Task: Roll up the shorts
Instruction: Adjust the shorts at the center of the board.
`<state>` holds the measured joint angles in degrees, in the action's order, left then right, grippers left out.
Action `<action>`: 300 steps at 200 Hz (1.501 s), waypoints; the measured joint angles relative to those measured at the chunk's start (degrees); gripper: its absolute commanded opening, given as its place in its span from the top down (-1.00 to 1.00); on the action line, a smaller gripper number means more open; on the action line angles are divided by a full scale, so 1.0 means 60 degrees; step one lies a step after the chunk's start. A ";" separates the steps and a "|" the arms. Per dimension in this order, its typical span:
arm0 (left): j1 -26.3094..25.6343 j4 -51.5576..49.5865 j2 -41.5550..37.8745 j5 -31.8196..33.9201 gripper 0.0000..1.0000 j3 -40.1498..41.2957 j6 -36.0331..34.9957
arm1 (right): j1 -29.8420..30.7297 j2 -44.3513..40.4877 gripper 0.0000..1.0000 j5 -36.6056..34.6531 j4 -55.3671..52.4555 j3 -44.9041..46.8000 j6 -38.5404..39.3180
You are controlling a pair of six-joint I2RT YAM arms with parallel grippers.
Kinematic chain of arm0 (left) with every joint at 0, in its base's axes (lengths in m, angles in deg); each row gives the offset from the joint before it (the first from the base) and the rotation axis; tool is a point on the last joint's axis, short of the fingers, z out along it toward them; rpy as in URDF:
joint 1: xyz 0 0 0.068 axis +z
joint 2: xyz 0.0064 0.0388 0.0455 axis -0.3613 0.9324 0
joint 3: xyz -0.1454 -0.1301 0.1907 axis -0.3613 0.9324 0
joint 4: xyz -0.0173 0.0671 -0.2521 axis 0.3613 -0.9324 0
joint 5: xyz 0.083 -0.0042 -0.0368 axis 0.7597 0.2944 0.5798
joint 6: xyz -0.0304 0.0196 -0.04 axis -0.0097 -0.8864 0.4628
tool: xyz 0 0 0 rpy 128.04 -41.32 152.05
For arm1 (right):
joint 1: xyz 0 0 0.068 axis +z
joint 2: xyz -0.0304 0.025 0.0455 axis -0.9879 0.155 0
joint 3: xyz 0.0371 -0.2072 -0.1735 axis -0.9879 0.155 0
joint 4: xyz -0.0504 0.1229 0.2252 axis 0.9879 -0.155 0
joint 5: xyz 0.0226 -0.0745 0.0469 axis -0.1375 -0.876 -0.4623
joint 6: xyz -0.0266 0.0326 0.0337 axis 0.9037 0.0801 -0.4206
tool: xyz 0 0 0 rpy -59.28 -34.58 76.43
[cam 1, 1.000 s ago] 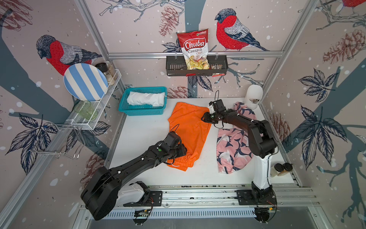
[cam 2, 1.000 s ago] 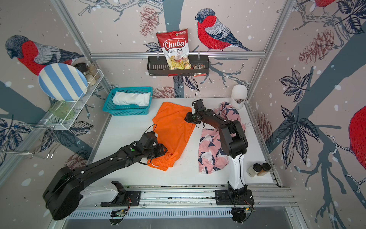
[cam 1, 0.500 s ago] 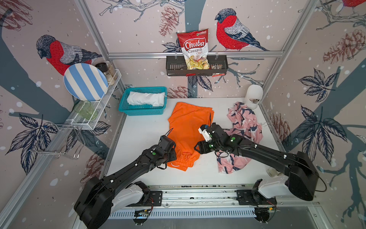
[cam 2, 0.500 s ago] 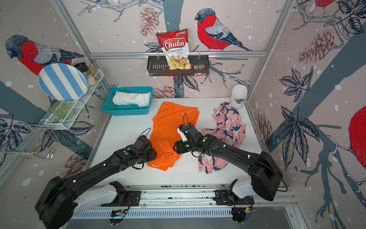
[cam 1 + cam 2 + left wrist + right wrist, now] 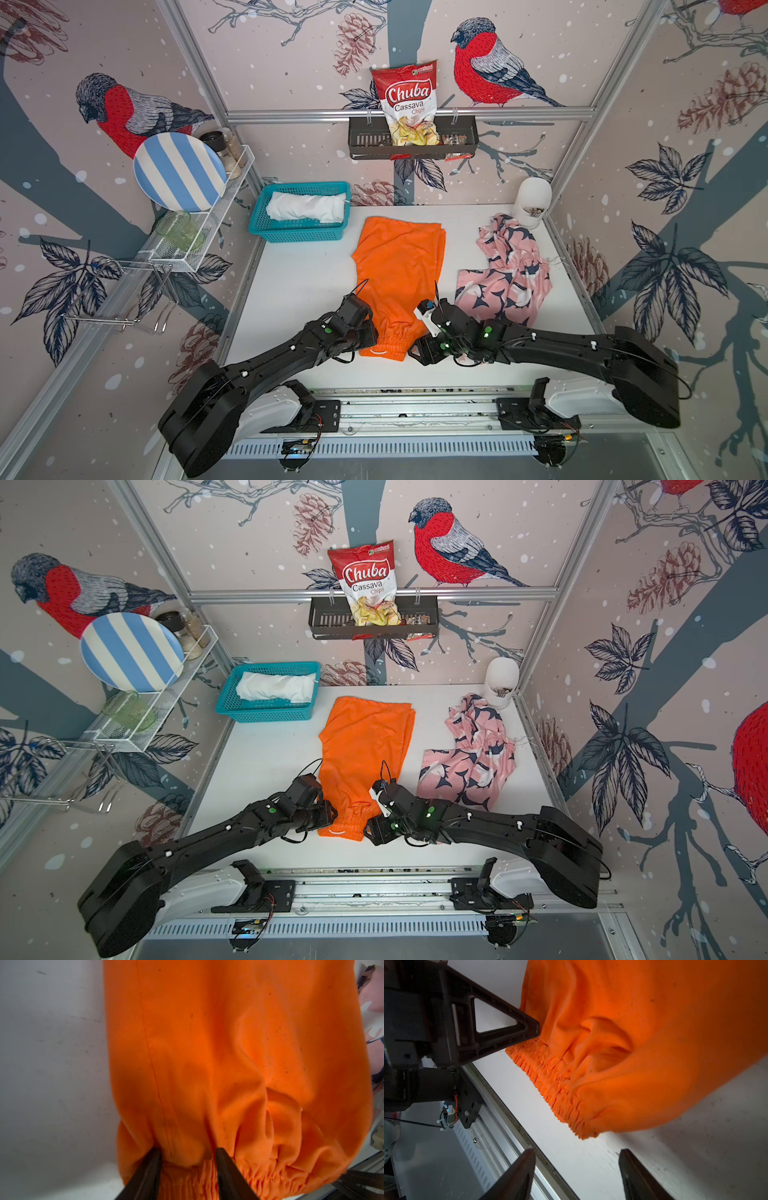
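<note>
- Orange shorts (image 5: pixel 399 270): the left end effector (image 5: pixel 188 1167) has its part-spread fingers straddling the gathered elastic waistband. Whether they actually pinch it I cannot tell.
- Right end effector (image 5: pixel 577 1151) is spread over bare desk (image 5: pixel 675 1157), just short of the waistband's other corner.
- They lie flat mid-desk, waistband at the front edge, legs toward the back.
- Likely light, limp and prone to skewing; the thick elastic at both corners looks the surest hold for an even roll.
- Pink patterned shorts (image 5: pixel 507 270) lie crumpled by the right edge; white shorts (image 5: pixel 305 208) sit rolled in the teal basket (image 5: pixel 299 239) at the back-left corner.

Table (image 5: pixel 299 291): orange shorts (image 5: pixel 399 266), pink shorts (image 5: pixel 515 282), basket (image 5: pixel 299 237)
</note>
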<state>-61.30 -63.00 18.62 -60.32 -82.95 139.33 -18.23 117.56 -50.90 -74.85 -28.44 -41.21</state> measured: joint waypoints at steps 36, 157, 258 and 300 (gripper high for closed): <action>-0.0204 0.0142 0.0022 -0.0149 0.07 -0.0018 0.0295 | -0.0044 0.0109 -0.27 -0.0248 0.0608 0.0353 0.0076; -0.0226 -0.0025 -0.0171 -0.0062 0.06 -0.0233 0.0288 | -0.0226 0.0189 0.61 -0.0579 0.2193 0.1013 0.0809; -0.0262 -0.1537 -0.2200 0.2131 -0.11 -0.1228 0.0120 | -0.0229 0.0291 1.00 0.0725 0.1559 -0.0798 -0.3034; -0.0262 -0.1636 -0.2175 0.2353 -0.11 -0.0714 0.0127 | -0.0076 0.0495 1.00 0.1133 0.3126 -0.0175 -0.5625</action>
<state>-62.87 -72.81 5.57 -46.20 -87.23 140.09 -18.69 120.53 -44.10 -56.09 -29.49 -74.96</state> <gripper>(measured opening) 0.554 0.067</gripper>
